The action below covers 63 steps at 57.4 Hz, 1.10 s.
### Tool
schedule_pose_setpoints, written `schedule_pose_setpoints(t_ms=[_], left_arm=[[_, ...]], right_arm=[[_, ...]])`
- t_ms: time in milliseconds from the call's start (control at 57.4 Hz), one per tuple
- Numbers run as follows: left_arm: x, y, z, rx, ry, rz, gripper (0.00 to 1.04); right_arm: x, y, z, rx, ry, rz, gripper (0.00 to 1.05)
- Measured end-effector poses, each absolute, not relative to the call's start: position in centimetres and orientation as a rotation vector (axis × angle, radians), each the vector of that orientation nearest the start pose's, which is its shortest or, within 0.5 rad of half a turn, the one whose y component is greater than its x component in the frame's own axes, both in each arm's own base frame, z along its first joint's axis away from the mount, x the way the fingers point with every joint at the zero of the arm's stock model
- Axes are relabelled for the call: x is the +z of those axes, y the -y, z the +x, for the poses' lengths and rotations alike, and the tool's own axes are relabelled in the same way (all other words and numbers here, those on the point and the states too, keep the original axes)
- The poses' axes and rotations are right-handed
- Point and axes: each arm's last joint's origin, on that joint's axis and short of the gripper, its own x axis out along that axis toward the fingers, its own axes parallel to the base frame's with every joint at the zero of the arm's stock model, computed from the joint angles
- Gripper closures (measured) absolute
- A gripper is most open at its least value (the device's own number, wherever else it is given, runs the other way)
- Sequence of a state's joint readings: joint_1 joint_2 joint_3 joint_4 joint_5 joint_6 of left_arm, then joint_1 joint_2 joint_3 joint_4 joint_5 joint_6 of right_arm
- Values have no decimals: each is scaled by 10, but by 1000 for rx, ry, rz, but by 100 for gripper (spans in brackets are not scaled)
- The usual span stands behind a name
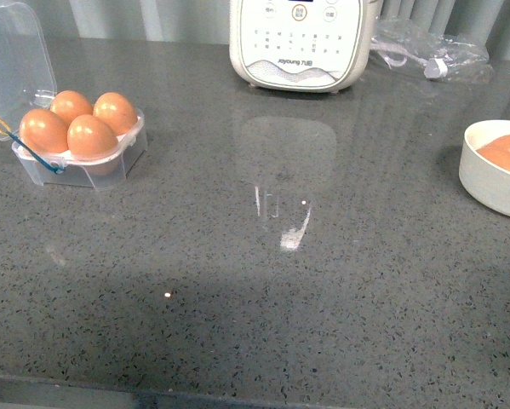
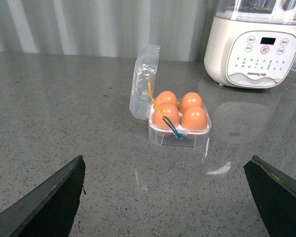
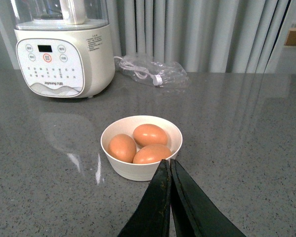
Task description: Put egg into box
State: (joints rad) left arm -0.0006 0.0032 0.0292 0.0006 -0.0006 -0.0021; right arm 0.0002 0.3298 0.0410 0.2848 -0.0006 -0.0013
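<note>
Grey counter [image 1: 323, 298], white appliance [image 1: 295, 43] beyond full box [image 1: 123, 159], bowl [image 3: 128, 170] of eggs [image 3: 148, 134], left tool [image 2: 166, 160] spread, right tool [image 3: 168, 163] closed, empty

A kitchen: speckled grey stone counter [image 1: 323, 281], white cooking appliance [image 1: 301, 43], curtains [image 3: 212, 34] behind.

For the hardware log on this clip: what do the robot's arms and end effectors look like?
Only the end effectors show, in the wrist views. The left end effector has two flat, matte, near-black fingers that taper to points. The right end effector has the same dark wedge shapes, with a slight sheen. No cables, markings or arm links are visible, and the front view shows neither arm.
</note>
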Motion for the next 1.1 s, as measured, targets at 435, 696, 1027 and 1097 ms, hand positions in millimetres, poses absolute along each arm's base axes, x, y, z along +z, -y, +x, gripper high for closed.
schedule_pose_setpoints(t_ms=[435, 696, 1027, 1097], left_arm=[[173, 0, 96, 0, 27, -2, 7], [173, 0, 96, 0, 27, -2, 7], [173, 0, 96, 0, 27, -2, 7], [173, 0, 96, 0, 27, -2, 7]], right_arm=[[168, 0, 111, 1, 10, -2, 102], [165, 0, 98, 1, -1, -2, 102], [165, 0, 98, 1, 2, -3, 86], [165, 0, 98, 1, 2, -3, 75]])
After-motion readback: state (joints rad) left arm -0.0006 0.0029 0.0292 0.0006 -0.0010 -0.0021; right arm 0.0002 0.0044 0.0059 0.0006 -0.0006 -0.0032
